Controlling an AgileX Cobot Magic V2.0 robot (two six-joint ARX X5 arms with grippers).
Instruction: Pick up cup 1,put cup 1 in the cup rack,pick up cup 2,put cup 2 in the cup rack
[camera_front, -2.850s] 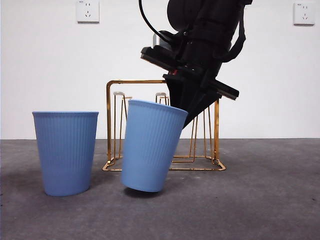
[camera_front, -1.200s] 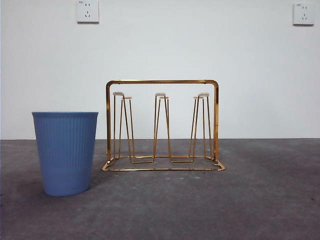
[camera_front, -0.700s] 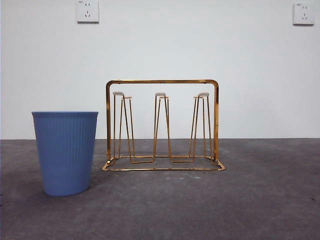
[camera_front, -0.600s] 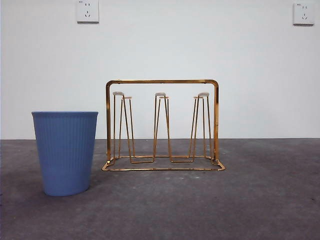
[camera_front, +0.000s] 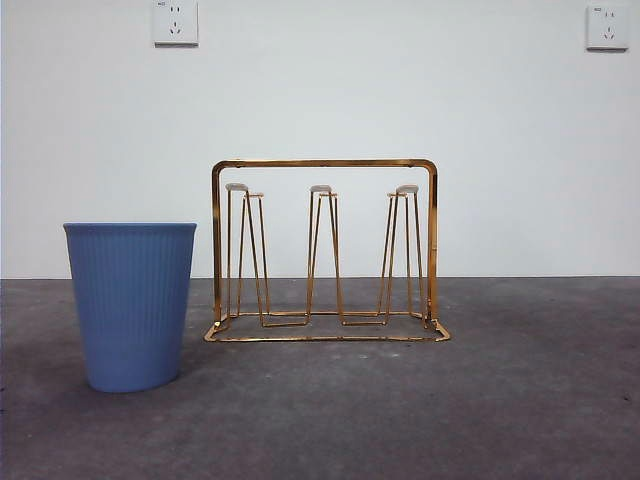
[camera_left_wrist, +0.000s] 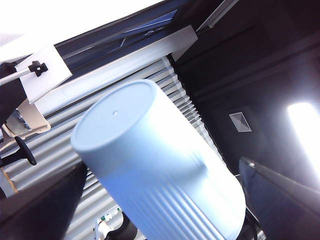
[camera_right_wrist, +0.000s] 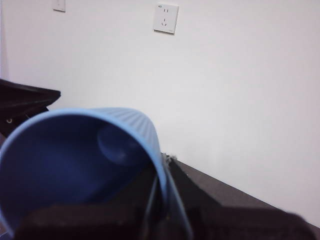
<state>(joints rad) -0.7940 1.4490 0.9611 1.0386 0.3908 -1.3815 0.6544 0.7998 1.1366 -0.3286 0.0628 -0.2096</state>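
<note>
A pale blue ribbed cup (camera_right_wrist: 75, 165) is up in the air, out of the front view. My right gripper (camera_right_wrist: 160, 200) is shut on its rim, one jaw inside the wall and one outside. In the left wrist view the same cup (camera_left_wrist: 160, 165) points its base toward the camera and sits between the wide-apart jaws of my open left gripper (camera_left_wrist: 162, 164), with a gap on one side. A second blue cup (camera_front: 132, 305) stands upright on the table, left of the gold wire cup rack (camera_front: 323, 163). Nothing hangs on the rack's pegs.
A dark grey table (camera_front: 450, 410) runs to a white wall with two sockets (camera_front: 175, 22). A black part (camera_right_wrist: 25, 102) juts in beside the held cup in the right wrist view.
The arm that held the pale cup tilted just above the table in front of the rack has risen out of the front view with it. Nothing has moved there in the last second.
</note>
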